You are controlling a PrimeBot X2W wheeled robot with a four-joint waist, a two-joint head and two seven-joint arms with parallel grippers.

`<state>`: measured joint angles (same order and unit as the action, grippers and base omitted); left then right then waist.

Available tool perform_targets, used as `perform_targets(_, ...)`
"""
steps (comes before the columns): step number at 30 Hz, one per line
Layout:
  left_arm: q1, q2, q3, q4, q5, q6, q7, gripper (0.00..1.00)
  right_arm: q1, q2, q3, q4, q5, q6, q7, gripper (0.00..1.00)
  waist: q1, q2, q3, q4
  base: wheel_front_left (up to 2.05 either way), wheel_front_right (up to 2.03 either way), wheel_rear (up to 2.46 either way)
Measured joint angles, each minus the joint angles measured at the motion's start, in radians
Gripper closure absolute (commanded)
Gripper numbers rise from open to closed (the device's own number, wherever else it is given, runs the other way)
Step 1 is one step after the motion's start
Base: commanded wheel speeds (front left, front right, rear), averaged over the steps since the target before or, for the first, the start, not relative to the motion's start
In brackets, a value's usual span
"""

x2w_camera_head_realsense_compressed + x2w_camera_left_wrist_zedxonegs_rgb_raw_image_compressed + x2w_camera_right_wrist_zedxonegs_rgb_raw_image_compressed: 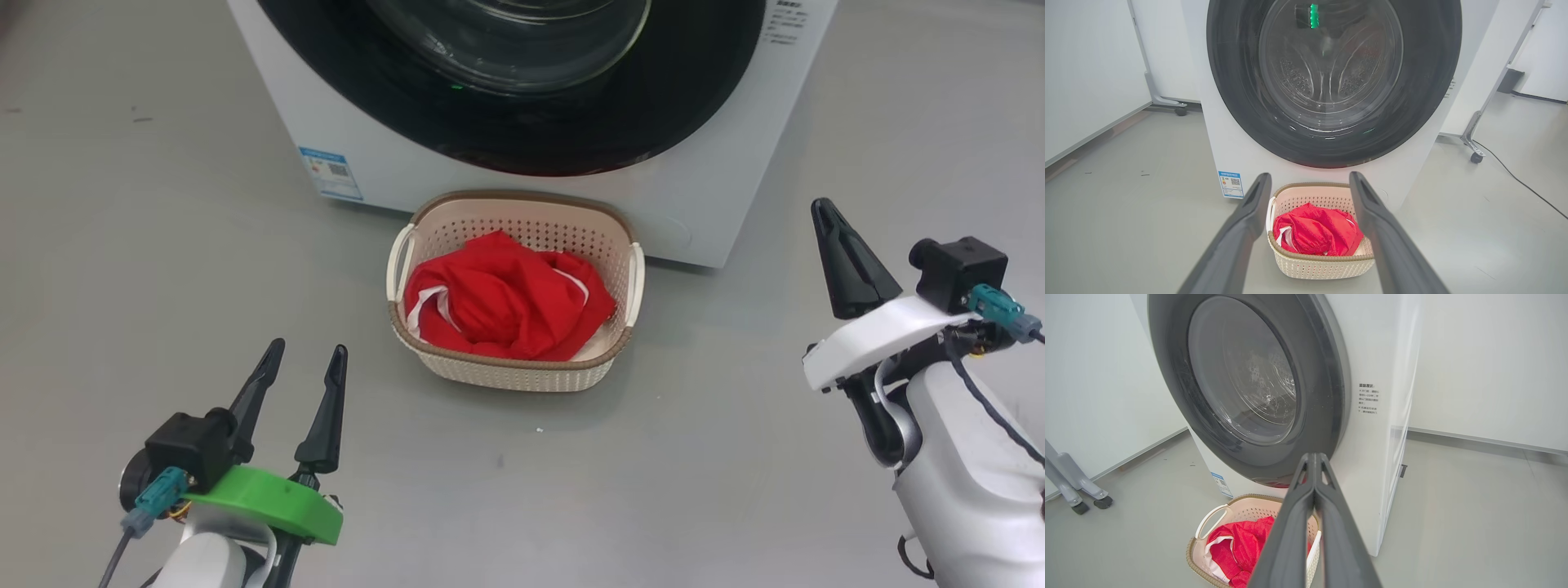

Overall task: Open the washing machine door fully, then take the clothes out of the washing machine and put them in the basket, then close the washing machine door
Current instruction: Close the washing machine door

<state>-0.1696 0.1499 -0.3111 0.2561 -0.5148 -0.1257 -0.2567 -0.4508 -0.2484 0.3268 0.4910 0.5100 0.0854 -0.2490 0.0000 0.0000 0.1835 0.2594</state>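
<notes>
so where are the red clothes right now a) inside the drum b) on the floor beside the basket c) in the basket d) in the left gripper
c: the clothes lie bunched inside the basket in front of the washing machine, and the left gripper stands open with nothing in it.

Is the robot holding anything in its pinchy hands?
Nothing is held. The left gripper is open and empty, and the right gripper is shut with nothing between its fingers. The clothes lie in the basket.
</notes>
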Motion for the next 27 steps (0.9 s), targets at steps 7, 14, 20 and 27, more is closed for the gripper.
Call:
perform_targets(7, 0.031, 0.001, 0.060, -0.032, 0.033, 0.000, 0.000, 0.00, 0.105, 0.029, -0.032, -0.045, 0.000, -0.009, 0.000, 1.00, 0.0000, 0.0000, -0.061, -0.081, 0.00, 0.00, 0.00)
perform_targets(14, 0.068, -0.002, 0.091, -0.061, 0.061, 0.000, 0.000, 0.00, 0.190, 0.043, -0.071, -0.100, 0.000, -0.026, 0.000, 1.00, 0.0000, 0.0000, -0.103, -0.150, 0.00, 0.00, 0.00)
perform_targets(20, 0.095, -0.014, 0.106, -0.077, 0.076, 0.000, 0.000, 0.00, 0.257, 0.054, -0.099, -0.152, -0.017, -0.036, 0.000, 0.82, 0.0000, 0.0000, -0.124, -0.196, 0.00, 0.00, 0.00)
perform_targets(27, 0.108, -0.059, 0.140, -0.082, 0.049, 0.000, 0.000, 0.00, 0.303, 0.051, -0.132, -0.220, -0.071, -0.053, 0.000, 0.00, 0.0000, 0.0000, -0.124, -0.214, 0.00, 0.00, 0.00)
